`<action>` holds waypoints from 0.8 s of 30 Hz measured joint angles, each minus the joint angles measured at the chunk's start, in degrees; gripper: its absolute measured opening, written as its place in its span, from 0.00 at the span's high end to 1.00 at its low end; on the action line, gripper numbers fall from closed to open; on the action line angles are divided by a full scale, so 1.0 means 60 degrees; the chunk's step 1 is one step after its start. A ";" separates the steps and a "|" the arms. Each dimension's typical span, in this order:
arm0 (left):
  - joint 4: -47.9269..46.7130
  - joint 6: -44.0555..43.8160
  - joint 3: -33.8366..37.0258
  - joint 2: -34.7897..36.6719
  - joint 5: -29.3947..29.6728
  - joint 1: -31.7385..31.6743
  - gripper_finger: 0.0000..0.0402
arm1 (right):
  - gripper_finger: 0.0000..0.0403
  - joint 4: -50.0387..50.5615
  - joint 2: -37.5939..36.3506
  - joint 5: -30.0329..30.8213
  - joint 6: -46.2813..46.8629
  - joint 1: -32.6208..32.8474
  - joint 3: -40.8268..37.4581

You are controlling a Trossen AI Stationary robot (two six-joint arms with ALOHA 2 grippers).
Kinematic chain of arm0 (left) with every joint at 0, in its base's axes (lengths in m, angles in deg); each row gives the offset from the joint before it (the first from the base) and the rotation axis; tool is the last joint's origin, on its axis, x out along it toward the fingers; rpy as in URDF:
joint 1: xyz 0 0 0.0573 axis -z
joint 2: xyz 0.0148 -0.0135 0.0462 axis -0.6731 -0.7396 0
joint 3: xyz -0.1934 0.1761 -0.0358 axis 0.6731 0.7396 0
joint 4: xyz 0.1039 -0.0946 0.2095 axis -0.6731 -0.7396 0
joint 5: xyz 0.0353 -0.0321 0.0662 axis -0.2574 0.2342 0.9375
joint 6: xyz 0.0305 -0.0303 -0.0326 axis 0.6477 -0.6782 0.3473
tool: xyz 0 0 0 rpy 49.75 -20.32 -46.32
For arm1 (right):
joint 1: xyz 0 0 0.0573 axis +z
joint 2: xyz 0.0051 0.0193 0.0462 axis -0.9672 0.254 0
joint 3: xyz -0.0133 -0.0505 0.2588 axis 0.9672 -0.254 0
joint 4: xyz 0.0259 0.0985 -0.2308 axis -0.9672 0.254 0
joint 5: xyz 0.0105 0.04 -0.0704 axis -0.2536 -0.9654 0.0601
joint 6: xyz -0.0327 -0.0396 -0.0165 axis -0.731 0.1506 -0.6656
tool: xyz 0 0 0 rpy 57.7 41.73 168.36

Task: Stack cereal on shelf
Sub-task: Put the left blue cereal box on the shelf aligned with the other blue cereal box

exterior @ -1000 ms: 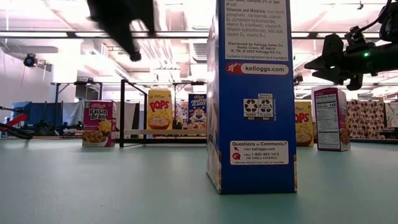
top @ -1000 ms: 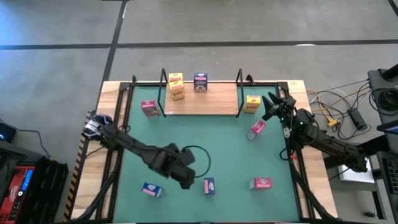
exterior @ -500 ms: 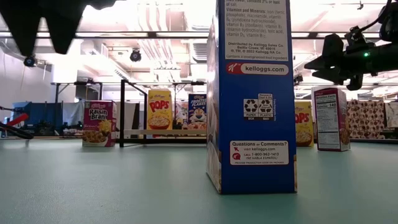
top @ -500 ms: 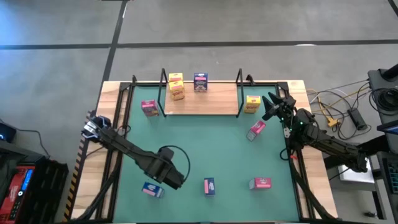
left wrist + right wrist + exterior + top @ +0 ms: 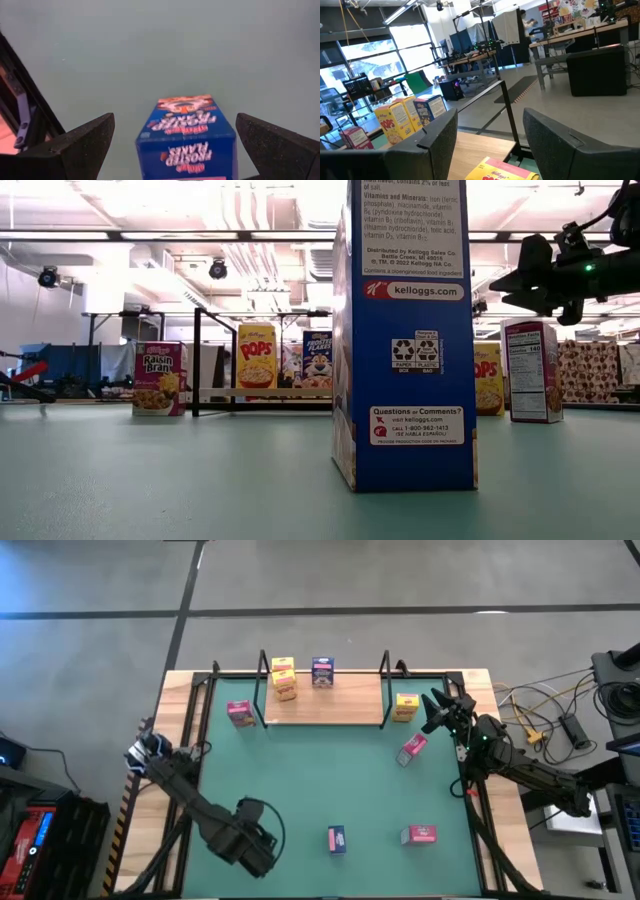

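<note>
Below, glossy blue cardboard box (image 5: 186, 137), matte green mat (image 5: 150, 50)

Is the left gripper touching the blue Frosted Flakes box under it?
Apart. The left wrist view shows the left gripper open, its fingers standing wide of the blue Frosted Flakes box, with green mat visible on both sides.

Cereal boxes, nine counted.
- Yellow boxes (image 5: 283, 665) (image 5: 286, 688) (image 5: 405, 706): three.
- Pink boxes (image 5: 240, 713) (image 5: 412, 748) (image 5: 418, 834): three.
- Blue boxes (image 5: 322, 671) (image 5: 336, 838): two seen from above, plus a third blue box (image 5: 186, 135) that shows only in the left wrist view; three.

Shelf (image 5: 325, 710): one.
Green mat (image 5: 330, 780): one.
Robot arms (image 5: 200, 805) (image 5: 520, 765): two.
</note>
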 joint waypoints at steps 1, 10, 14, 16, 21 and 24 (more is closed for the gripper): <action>0.0041 -0.0019 0.0000 -0.0036 0.0006 0.0052 0.01 | 0.47 0.0000 -0.0001 0.0000 0.0000 -0.0004 -0.0001; 0.0488 -0.0692 0.0015 -0.0314 -0.0146 0.0554 0.00 | 0.47 0.0000 0.0000 0.0002 0.0000 -0.0002 0.0001; 0.0643 -0.0909 0.0017 -0.0487 -0.0165 0.0700 0.00 | 0.47 0.0004 -0.0002 0.0002 0.0000 -0.0004 -0.0001; 0.0682 -0.0904 0.0018 -0.0574 -0.0168 0.0738 0.00 | 0.47 0.0000 0.0000 0.0000 0.0000 0.0000 0.0001; 0.0789 -0.1052 0.0018 -0.0701 -0.0177 0.0774 0.00 | 0.47 0.0002 -0.0004 0.0002 0.0000 -0.0001 0.0001; 0.0957 -0.1069 0.0018 -0.0701 -0.0159 0.0793 0.02 | 0.47 0.0000 -0.0002 0.0000 0.0000 -0.0004 0.0001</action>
